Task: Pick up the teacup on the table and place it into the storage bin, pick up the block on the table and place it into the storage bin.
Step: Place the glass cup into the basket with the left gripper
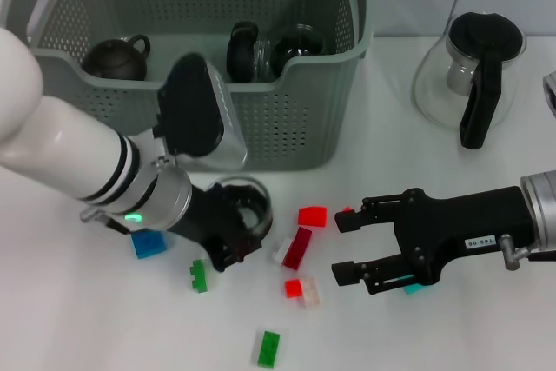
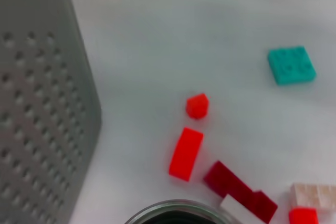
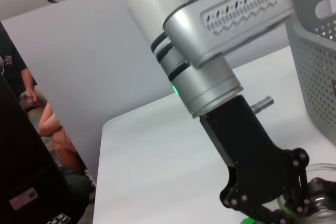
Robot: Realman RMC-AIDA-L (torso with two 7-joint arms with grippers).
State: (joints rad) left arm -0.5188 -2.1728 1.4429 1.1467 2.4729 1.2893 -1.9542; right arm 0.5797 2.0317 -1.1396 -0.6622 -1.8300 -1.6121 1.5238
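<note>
A clear glass teacup point(image 1: 249, 203) stands on the white table just in front of the storage bin point(image 1: 287, 119), a grey perforated basket with orange clips. My left gripper point(image 1: 236, 245) is at the cup's near wall and looks shut on it; the cup's rim shows in the left wrist view point(image 2: 173, 208) and beside the left gripper in the right wrist view point(image 3: 321, 190). Loose blocks lie around: a red one point(image 1: 312, 215), a dark red one point(image 1: 297, 248), a blue one point(image 1: 148, 243). My right gripper point(image 1: 345, 249) is open and empty, to the right of the red blocks.
The bin holds a dark teapot point(image 1: 115, 58) and dark cups point(image 1: 243, 51). A glass carafe point(image 1: 473, 76) with a black handle stands at the right. Green blocks point(image 1: 199, 275) point(image 1: 268, 347), a small red-and-white pair point(image 1: 301, 289) and a teal block point(image 2: 291, 65) lie nearby.
</note>
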